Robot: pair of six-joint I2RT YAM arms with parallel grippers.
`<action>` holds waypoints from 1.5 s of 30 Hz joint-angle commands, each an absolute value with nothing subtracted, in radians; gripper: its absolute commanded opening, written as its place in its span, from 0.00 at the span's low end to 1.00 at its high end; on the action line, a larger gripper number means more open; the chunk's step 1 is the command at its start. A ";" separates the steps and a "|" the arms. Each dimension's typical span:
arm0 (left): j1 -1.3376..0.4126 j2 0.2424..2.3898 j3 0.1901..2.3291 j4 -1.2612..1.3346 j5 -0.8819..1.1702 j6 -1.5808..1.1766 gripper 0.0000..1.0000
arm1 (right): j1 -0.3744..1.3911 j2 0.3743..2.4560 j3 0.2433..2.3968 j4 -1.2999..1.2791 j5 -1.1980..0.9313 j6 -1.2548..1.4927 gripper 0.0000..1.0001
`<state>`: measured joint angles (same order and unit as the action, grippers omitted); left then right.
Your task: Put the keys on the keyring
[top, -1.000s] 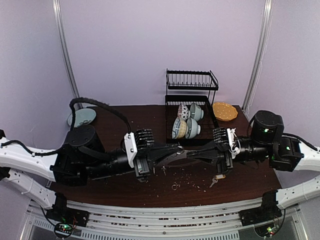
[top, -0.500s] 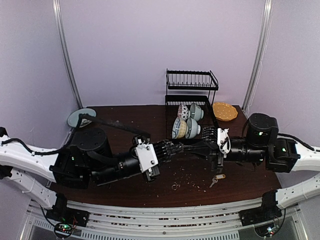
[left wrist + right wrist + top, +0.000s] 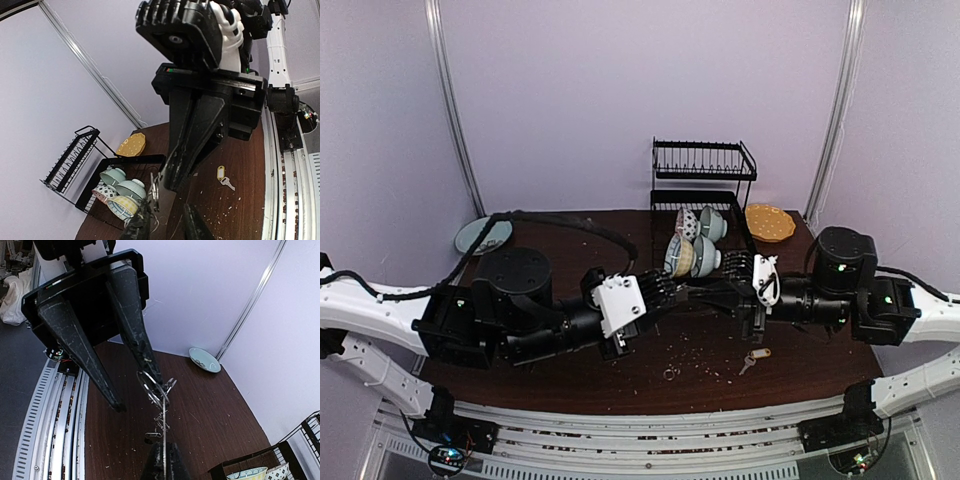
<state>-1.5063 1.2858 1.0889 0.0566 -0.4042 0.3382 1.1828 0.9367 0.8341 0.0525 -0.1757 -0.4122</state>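
The key with its yellow tag (image 3: 753, 358) lies on the brown table to the right of centre, also in the left wrist view (image 3: 223, 176). No gripper touches it. My right gripper (image 3: 164, 446) is shut on the keyring (image 3: 164, 415), a thin grey wire seen edge-on with small rings (image 3: 155, 385) dangling from it, held above the table. My left gripper (image 3: 165, 207) is open, facing the right gripper (image 3: 167, 182) tip to tip. The keyring (image 3: 155, 187) hangs between them. In the right wrist view one left finger (image 3: 135, 325) overlaps the small rings; contact is unclear.
A black dish rack (image 3: 700, 215) with several bowls stands just behind the grippers. A yellow plate (image 3: 769, 222) lies to its right, a pale blue plate (image 3: 483, 235) at the back left. A tiny loose ring (image 3: 669, 374) and crumbs lie near the front.
My left gripper has moved right and back toward the rack, and its wrist has rolled. My right gripper has moved back and left with the keyring. The key has not moved.
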 commanded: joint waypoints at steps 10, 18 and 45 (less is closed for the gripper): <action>-1.503 1.273 1.118 0.122 -0.389 0.328 0.26 | 1.197 0.931 0.854 0.060 -0.178 -0.422 0.00; -1.503 1.270 1.121 0.123 -0.371 0.317 0.16 | 1.198 0.928 0.851 0.059 -0.175 -0.420 0.00; -1.511 1.257 1.121 0.040 -0.539 0.431 0.00 | 1.148 0.891 0.770 0.073 -0.163 -0.267 0.55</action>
<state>-1.5116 1.2770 1.0904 0.0322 -0.4358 0.3771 1.1877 0.9115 0.7815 0.0814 -0.1486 -0.3737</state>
